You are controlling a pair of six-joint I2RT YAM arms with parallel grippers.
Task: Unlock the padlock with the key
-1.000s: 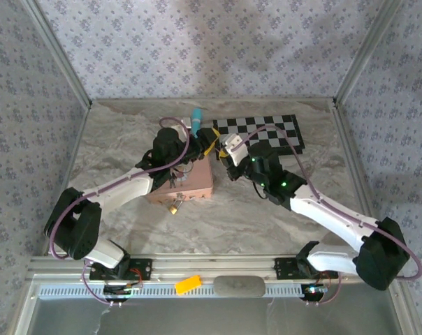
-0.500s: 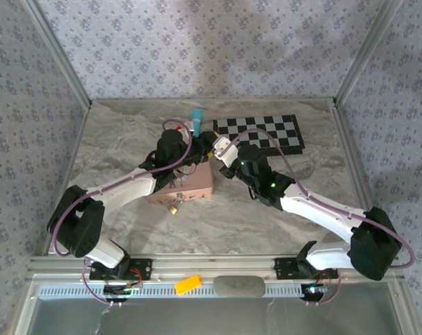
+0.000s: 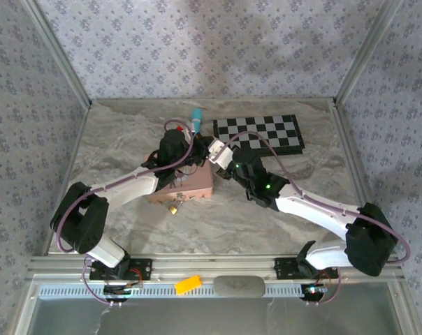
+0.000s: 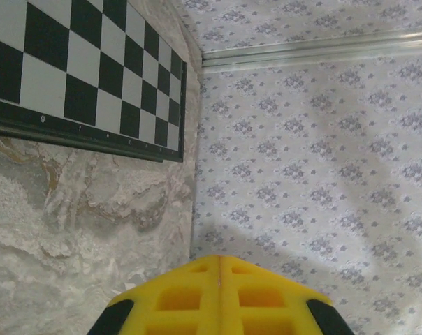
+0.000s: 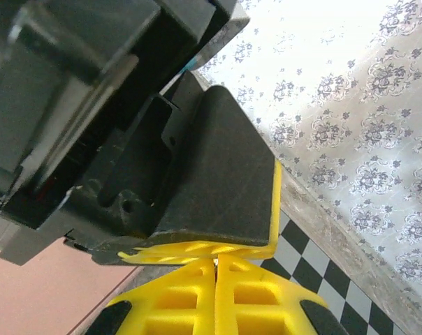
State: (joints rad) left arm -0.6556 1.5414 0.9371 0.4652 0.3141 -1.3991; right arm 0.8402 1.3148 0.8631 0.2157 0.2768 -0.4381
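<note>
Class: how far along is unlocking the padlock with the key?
Done: nothing visible; the padlock hangs untouched at the near edge of the pink box. In hand: left gripper and right gripper, both shut, meet at its far edge; whether either holds the key is unclear. Left: insert, turn.

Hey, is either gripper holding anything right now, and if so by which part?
Nothing that shows. The left gripper and the right gripper are both shut, fingers meeting with nothing visible between them. The padlock sits ungripped at the pink box's near edge.
</note>
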